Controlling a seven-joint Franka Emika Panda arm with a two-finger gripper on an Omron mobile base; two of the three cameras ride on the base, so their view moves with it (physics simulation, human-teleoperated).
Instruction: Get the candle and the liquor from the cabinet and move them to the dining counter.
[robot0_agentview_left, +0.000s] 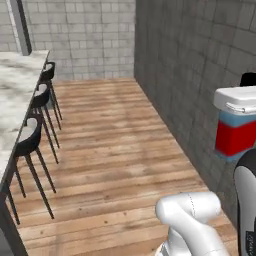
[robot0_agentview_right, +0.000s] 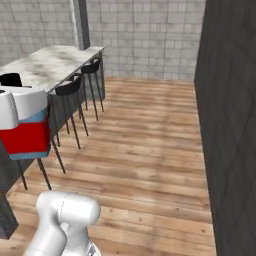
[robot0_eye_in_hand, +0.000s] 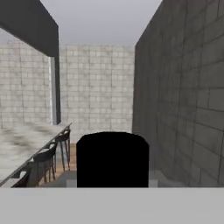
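Observation:
The liquor (robot0_agentview_left: 235, 137), a squat bottle with a blue upper part, a red middle, a blue bottom and a black cap (robot0_agentview_left: 248, 79), hangs in the air close to the cameras. My gripper (robot0_agentview_left: 237, 102) is shut on its upper part, the white hand wrapping it. In the right base view the liquor (robot0_agentview_right: 25, 140) hangs at the left edge under the gripper (robot0_agentview_right: 22, 107). In the hand view its black cap (robot0_eye_in_hand: 113, 159) hides my fingertips. The dining counter (robot0_agentview_left: 17, 85), a long white marble top, runs along the left and also appears as the dining counter (robot0_agentview_right: 55, 62). The candle and the cabinet are out of view.
Black round-seated stools (robot0_agentview_left: 30, 137) line the counter's near side over a wooden floor (robot0_agentview_left: 115, 150). A dark grey tiled wall (robot0_agentview_left: 200, 65) runs along the right. A grey pillar (robot0_agentview_left: 21, 25) stands at the counter's far end before a pale brick wall.

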